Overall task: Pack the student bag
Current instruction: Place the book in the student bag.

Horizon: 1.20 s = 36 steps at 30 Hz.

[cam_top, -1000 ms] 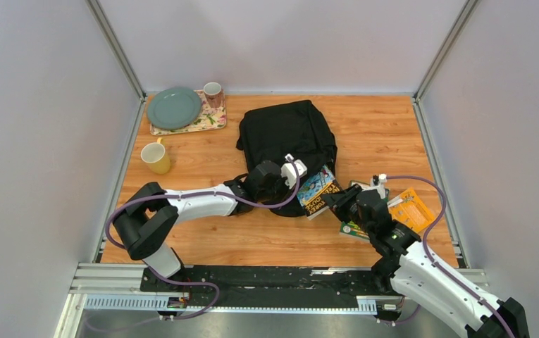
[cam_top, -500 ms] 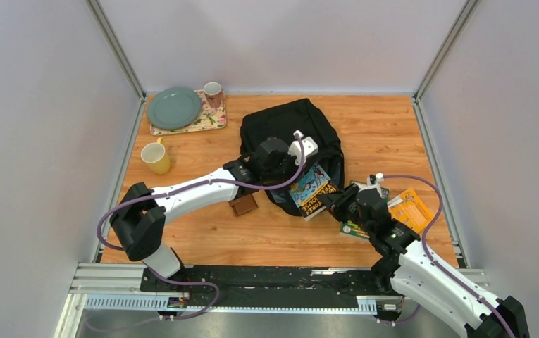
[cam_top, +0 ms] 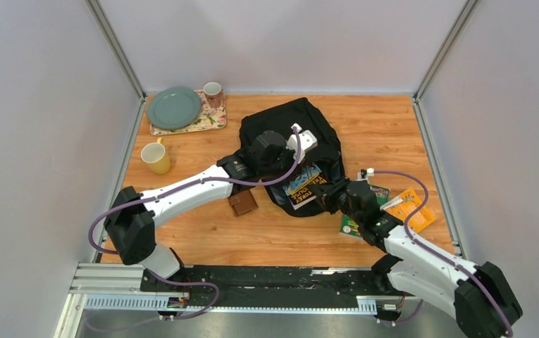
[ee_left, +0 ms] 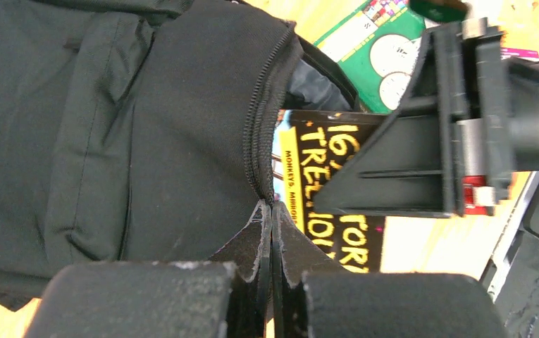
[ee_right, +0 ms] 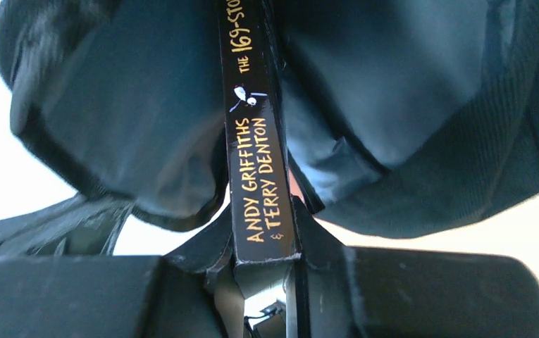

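The student bag is a black backpack lying mid-table, its mouth facing the near right. My left gripper is shut on the bag's zipper edge and holds that edge lifted. My right gripper is shut on a colourful paperback book. The book's far end is inside the bag's opening. In the right wrist view the black spine sits between my fingers, with bag fabric around it. The left wrist view shows the book cover under the right gripper.
A brown wallet lies left of the bag's mouth. A green book and an orange booklet lie at the right. At the back left are a yellow mug, a green plate on a floral tray, and a pink mug.
My left gripper has pulled the bag's edge up and toward the back, uncovering the wallet. My right gripper has pushed the book leftward into the opening.
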Tool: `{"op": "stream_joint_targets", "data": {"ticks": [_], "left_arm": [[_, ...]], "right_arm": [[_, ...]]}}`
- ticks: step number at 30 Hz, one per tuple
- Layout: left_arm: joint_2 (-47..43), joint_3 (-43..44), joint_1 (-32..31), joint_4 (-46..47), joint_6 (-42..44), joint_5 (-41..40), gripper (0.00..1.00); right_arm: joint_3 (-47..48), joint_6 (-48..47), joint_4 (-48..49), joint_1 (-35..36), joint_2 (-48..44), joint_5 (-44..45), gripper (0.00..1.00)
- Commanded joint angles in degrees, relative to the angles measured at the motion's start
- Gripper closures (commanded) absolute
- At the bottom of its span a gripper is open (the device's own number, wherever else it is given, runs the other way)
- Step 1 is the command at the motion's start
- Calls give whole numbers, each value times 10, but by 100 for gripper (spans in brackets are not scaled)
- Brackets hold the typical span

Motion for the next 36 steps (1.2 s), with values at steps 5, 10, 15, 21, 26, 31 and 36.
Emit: {"op": "stream_joint_targets", "data": {"ticks": [5, 10, 15, 21, 26, 31, 36], "left_arm": [[-63, 41, -4, -4, 3, 22, 100], [-63, 45, -4, -10, 1, 15, 100], [-66, 49, -4, -6, -4, 6, 100], [-73, 46, -4, 4, -10, 4, 100], [-77, 44, -4, -3, -6, -4, 100], [-87, 27, -4, 0, -3, -21, 100], [-94, 9, -4, 9, -4, -28, 100]], "right_arm": [[23, 16, 316, -5, 151, 46, 100], [54, -3, 382, -6, 228, 71, 100], [92, 29, 446, -12, 307, 67, 100], [133, 45, 589, -16, 466, 52, 96], [173, 35, 592, -17, 525, 47, 85], [200, 2, 442, -33, 518, 30, 69], [181, -25, 400, -51, 519, -42, 56]]}}
